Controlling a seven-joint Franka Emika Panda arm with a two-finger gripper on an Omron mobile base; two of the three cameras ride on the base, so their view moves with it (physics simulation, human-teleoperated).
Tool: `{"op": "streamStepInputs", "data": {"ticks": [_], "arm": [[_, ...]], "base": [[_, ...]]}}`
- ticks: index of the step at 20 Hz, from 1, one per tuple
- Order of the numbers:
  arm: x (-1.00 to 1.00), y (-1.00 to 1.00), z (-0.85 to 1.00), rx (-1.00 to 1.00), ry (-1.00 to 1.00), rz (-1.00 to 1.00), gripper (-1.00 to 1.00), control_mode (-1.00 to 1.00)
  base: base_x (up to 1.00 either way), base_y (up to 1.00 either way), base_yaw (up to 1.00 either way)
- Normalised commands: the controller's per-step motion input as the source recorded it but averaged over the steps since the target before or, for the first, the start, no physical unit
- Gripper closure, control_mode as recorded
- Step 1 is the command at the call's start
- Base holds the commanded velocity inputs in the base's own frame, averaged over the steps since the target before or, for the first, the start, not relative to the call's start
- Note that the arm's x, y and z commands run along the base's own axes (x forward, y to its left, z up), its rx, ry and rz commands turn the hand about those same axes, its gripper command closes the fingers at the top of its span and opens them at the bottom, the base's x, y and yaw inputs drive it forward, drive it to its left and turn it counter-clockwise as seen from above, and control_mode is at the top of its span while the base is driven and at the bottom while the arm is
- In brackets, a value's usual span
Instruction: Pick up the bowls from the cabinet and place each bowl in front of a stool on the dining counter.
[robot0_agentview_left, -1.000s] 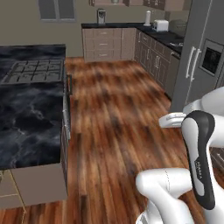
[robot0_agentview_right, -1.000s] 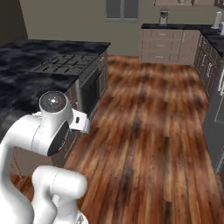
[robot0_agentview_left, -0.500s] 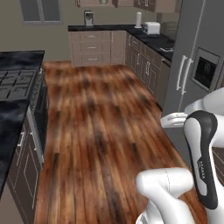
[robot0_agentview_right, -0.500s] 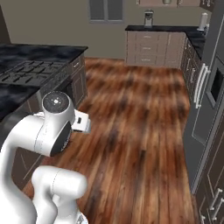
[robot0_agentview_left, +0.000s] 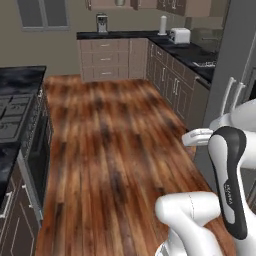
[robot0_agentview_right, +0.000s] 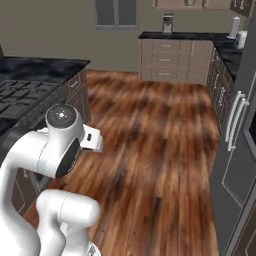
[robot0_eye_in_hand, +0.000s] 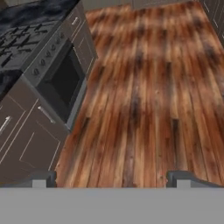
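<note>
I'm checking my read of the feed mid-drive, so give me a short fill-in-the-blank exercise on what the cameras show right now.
1. The two-finger gripper looks down at a floor of reddish-brown ____ planks.
2. Its dark finger tips stand wide apart, so the jaws are ____.
3. Set in the black marble dining counter is a black gas ____.
4. On the far black worktop stands a grey ____ machine.

Missing words: wood; open; cooktop; coffee

Open wood floor (robot0_agentview_left: 115, 150) ahead; dining counter (robot0_agentview_left: 15, 115) left, fridge (robot0_agentview_right: 240, 125) right.
</note>
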Motion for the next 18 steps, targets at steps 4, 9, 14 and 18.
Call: {"op": "streamStepInputs", "data": {"ticks": [4, 9, 14, 18], "arm": [[0.0, 0.0, 0.0, 0.0, 0.0, 0.0, -1.0, 1.0], [0.0, 0.0, 0.0, 0.0, 0.0, 0.0, -1.0, 1.0], [0.0, 0.0, 0.0, 0.0, 0.0, 0.0, -1.0, 1.0], [0.0, 0.0, 0.0, 0.0, 0.0, 0.0, -1.0, 1.0]], "base": [[1.0, -0.5, 0.0], [1.0, -0.52, 0.0], [1.0, -0.51, 0.0], [1.0, -0.37, 0.0]]}}
